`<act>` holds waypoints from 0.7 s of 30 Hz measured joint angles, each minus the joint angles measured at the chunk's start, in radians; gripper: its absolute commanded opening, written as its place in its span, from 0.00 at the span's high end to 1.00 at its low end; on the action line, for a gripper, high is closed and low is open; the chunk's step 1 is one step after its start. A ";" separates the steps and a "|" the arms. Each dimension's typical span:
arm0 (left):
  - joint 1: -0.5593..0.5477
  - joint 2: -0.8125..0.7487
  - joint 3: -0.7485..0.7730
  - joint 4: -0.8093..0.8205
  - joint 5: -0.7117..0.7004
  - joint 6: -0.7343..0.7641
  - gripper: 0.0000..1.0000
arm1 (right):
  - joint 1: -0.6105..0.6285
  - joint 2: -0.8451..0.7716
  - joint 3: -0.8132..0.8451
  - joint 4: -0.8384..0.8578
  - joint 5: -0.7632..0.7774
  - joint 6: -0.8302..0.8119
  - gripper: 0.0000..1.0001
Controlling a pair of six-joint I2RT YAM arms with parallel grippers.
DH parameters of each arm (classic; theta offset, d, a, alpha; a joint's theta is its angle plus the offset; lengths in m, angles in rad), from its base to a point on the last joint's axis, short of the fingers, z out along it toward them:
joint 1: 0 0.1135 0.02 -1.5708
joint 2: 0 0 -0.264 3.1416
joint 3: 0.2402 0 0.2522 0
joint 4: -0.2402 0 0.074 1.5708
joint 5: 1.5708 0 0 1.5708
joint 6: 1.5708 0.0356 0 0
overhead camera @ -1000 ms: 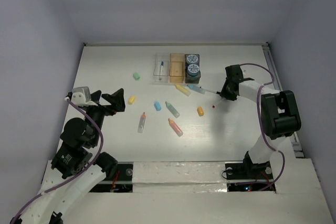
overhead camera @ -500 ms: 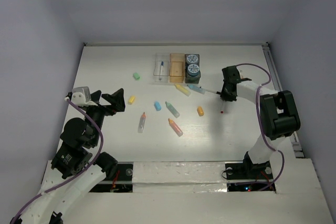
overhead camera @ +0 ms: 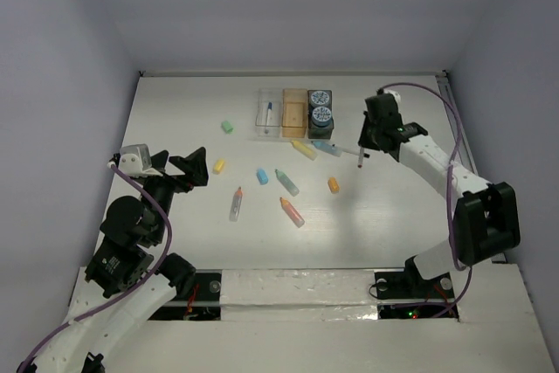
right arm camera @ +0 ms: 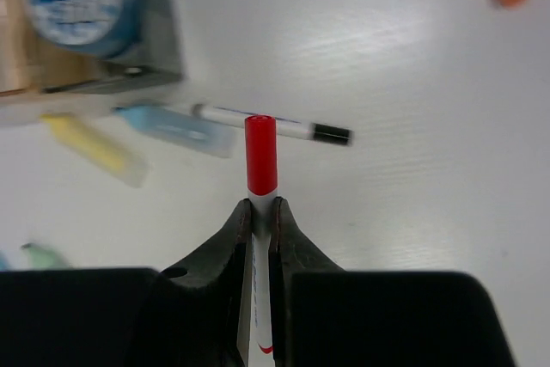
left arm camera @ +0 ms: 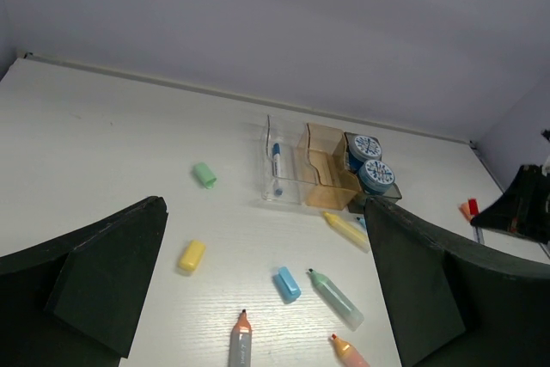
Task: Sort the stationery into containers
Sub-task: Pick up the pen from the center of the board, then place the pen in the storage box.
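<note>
Right gripper pinching red-capped pen, cap forward

three joined bins, two rolls, three pens, five long markers, five short stubs.

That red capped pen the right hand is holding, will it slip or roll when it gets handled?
Likely stiff and light: the pen is a thin straight stick. The right hand pinches its round barrel between narrow tips, so it might pivot if bumped. Laid on the table, it would probably roll.
</note>
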 measured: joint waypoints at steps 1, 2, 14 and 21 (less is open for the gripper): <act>0.000 0.000 0.000 0.000 0.000 0.000 0.01 | 0.031 0.006 0.034 0.001 0.000 -0.005 1.00; 0.000 0.000 0.000 0.000 0.000 0.000 0.01 | 0.072 0.024 0.084 0.001 -0.005 -0.008 1.00; 0.007 0.021 0.000 0.000 0.000 0.000 0.01 | 0.281 0.468 0.617 0.201 -0.198 -0.018 1.00; 0.016 0.053 0.000 0.000 0.009 0.000 0.01 | 0.290 0.699 0.822 0.279 -0.239 0.008 1.00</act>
